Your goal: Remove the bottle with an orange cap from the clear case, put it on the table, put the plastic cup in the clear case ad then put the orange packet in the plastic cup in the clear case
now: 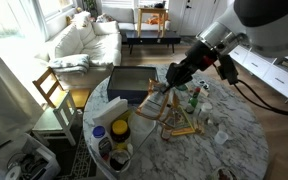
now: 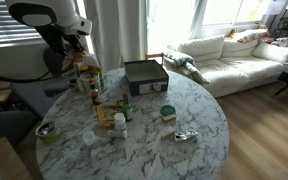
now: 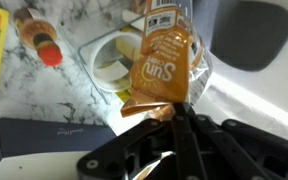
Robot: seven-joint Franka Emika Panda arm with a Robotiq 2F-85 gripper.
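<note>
In the wrist view my gripper is shut on the lower edge of the orange packet, which hangs above the table. Under the packet stands the plastic cup, whitish and round, inside the clear case; the packet hides its right side. The bottle with an orange cap stands on the marbled table to the left of the case. In both exterior views the gripper hovers over the yellowish clear case with the packet in it.
A dark rectangular tray lies close beside the case. A dark jar with a yellow lid, a green bottle, a green-lidded tin and small items crowd the table. A wooden chair and a sofa stand beyond.
</note>
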